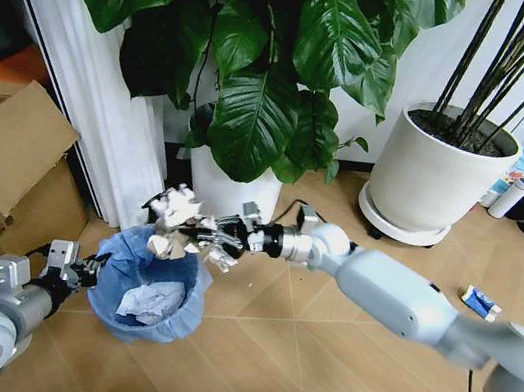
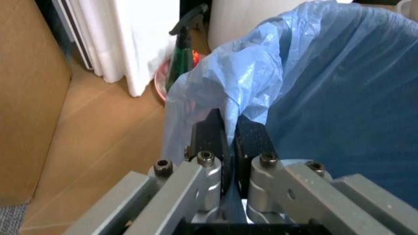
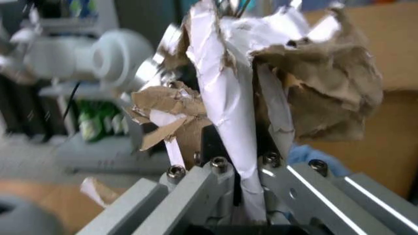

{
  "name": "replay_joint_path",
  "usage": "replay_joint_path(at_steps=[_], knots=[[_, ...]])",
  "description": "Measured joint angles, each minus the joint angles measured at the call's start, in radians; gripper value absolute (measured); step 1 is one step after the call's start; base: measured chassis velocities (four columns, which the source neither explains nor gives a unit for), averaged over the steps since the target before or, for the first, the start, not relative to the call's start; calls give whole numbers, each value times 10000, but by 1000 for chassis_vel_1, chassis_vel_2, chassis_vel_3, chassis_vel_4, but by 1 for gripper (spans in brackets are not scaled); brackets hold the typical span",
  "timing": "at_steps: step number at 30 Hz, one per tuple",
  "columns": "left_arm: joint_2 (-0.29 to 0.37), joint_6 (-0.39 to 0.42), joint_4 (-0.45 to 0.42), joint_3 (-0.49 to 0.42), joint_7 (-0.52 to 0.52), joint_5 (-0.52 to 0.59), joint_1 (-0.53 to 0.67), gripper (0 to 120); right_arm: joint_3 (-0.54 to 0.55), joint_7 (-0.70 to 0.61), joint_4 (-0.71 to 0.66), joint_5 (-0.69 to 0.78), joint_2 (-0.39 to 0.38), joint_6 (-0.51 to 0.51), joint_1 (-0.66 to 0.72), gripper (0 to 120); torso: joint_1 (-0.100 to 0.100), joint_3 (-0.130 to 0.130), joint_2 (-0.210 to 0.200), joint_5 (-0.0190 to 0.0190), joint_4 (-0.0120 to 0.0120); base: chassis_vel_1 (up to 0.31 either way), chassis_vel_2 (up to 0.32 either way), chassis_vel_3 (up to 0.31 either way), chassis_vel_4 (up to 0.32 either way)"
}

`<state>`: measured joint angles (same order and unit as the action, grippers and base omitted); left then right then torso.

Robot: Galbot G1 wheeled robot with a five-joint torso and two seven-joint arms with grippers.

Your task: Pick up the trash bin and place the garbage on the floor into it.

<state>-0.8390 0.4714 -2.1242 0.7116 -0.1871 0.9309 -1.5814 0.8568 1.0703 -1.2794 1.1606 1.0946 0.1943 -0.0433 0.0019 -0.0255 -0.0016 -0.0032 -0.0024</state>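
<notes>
The trash bin's (image 1: 146,289) dark body is almost wholly hidden under its crinkled light-blue bag (image 2: 261,73), and its base cannot be made out against the wooden floor (image 1: 333,371). Crumpled white paper already lies inside it. The left gripper (image 1: 90,269) reaches in from the lower left, its two black fingers (image 2: 209,137) pressed tight together on a fold of the bag at the bin's rim, gripping the bin there.

The right arm stretches across from the right, and the right gripper (image 1: 202,236) hangs just above the bin's far rim. Its fingers are clenched on a wad of garbage (image 3: 261,73), torn white paper and brown cardboard scraps bunched together; the wad covers the fingertips, so little of them can be seen.

Farther right on the floor, a small blue-white wrapper (image 1: 480,303) lies near a large white planter (image 1: 428,175).
</notes>
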Motion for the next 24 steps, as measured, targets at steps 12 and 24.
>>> replay_joint_path(at_steps=[12, 24], knots=[[-50, 49, -64, -39, 27, 14, 11, 0, 433, 904, 1593, -2353, 1666, -473, 942, 0, 0, 0, 0, 0, 3, 0, 0, 0, 0], [-77, 66, -136, -48, 57, 66, 26, 0, 388, 894, 2880, -2708, 2312, -481, 755, 7, -1, 1, 1, -1, 2, 0, 0, 0, 0]])
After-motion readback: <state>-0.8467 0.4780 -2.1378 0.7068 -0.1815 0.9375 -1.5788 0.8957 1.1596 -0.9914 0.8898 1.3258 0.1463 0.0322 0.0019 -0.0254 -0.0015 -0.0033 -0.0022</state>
